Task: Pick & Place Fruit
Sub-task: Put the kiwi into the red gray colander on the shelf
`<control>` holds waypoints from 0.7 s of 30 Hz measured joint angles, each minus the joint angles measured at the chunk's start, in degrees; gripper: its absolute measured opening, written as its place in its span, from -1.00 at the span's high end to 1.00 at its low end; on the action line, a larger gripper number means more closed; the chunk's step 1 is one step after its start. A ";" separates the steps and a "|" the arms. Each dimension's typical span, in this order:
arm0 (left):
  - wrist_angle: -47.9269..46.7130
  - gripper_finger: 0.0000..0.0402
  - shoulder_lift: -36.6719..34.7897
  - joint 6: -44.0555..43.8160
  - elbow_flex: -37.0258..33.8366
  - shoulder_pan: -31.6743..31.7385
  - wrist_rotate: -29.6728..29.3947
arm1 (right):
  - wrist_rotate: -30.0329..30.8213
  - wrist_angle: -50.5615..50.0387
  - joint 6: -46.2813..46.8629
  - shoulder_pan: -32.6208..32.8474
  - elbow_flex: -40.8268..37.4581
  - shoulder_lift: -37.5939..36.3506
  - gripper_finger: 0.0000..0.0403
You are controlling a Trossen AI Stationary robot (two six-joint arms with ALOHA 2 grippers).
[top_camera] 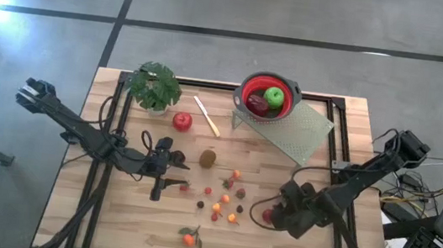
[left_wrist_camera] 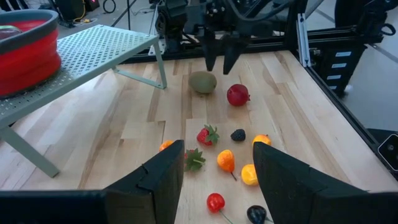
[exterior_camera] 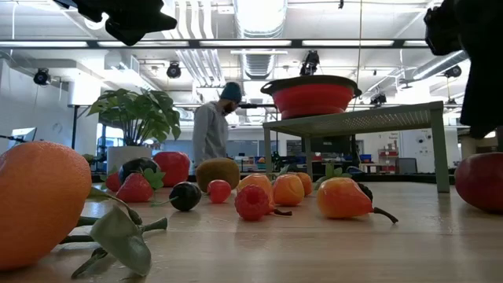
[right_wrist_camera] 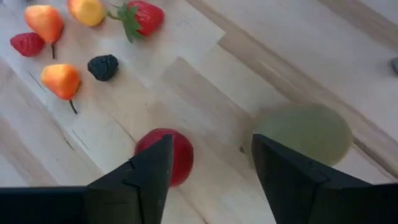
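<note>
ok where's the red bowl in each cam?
High view: red bowl at top centre, on the mesh rack.
Low view: right of centre, raised on the rack, bowl seen side-on.
Left wrist view: bowl cut off at the picture edge, on the rack.
Right wrist view: not in it.
Shared landmark: the mesh rack.

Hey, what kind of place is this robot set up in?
Likely an open lab or industrial workspace: exposed ceiling ducts, a bare concrete floor, and a person walking among desks beyond the wooden table.
</note>
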 joint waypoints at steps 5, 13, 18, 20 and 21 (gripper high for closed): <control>-0.02 0.02 0.00 0.00 0.00 0.00 0.00 | -0.30 -1.75 0.59 -0.23 0.00 0.02 -0.23; 0.00 0.02 0.00 0.00 0.00 0.00 0.00 | -0.35 -4.51 0.57 -1.22 -0.02 0.04 -0.41; 0.00 0.02 0.00 -0.01 0.00 -0.01 0.00 | -0.33 -6.90 0.83 -1.35 -0.02 0.04 -0.49; 0.00 0.02 0.00 0.00 0.00 -0.01 0.00 | -0.33 -9.09 1.76 -1.43 -0.03 0.04 -0.51; 0.00 0.02 0.00 0.00 0.00 -0.02 0.00 | -0.33 -10.14 2.39 -1.46 -0.04 0.04 -0.53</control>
